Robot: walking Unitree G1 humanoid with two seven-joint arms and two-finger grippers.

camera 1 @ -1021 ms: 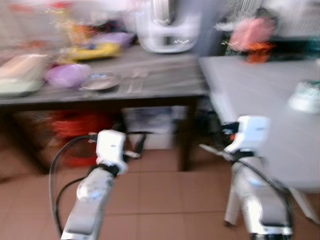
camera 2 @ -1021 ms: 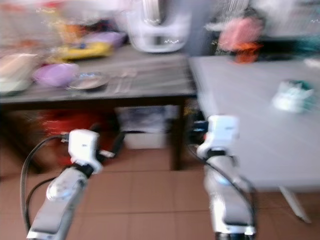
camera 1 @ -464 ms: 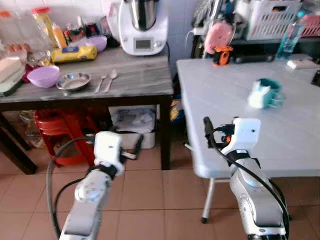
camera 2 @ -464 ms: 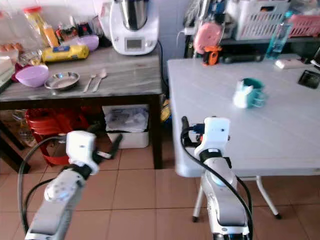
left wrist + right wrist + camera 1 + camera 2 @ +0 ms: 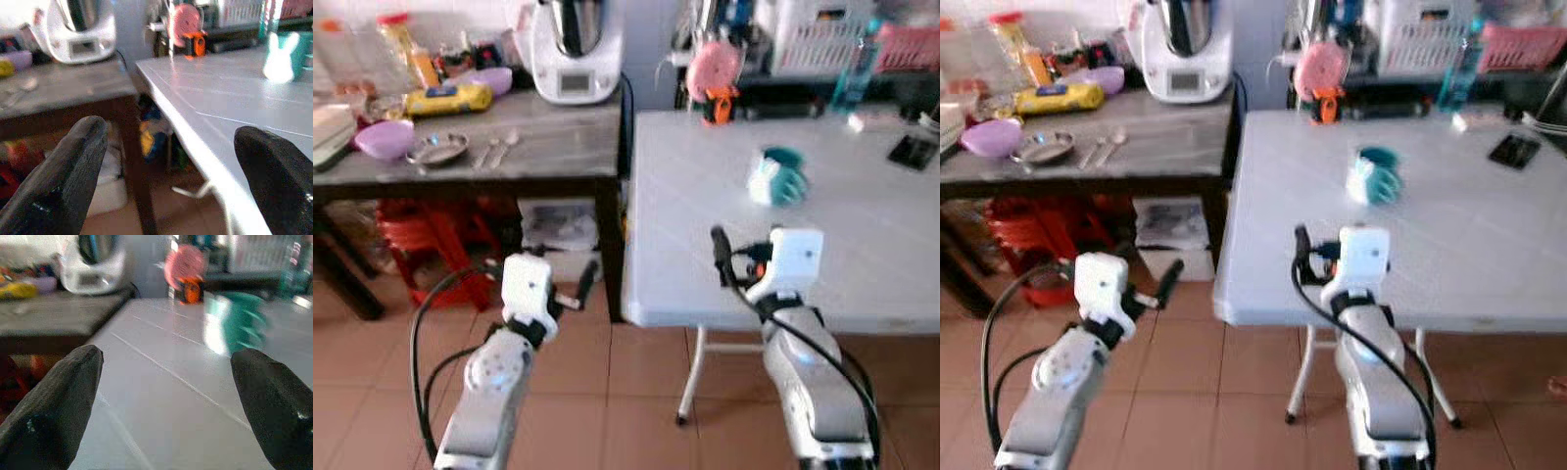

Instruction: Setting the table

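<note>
Left eye view, nearest first: my left end effector [image 5: 579, 290] and right end effector [image 5: 720, 247] hang raised and empty with fingers spread, carried ready, I judge, while I face the white counter [image 5: 862, 245]. The teal mug [image 5: 777, 175] stands beyond my right end effector, well apart. Farther left, the steel plate [image 5: 437, 149] and spoons [image 5: 499, 150] wait on the dark counter [image 5: 558, 157].

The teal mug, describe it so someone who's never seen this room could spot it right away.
Look at the white table to the right of the dark wooden side table. The teal mug stands alone near the white table's middle, ahead of the right tool. Unlike the black phone lying flat further right, it stands upright and has a white rabbit-shaped front.
</note>
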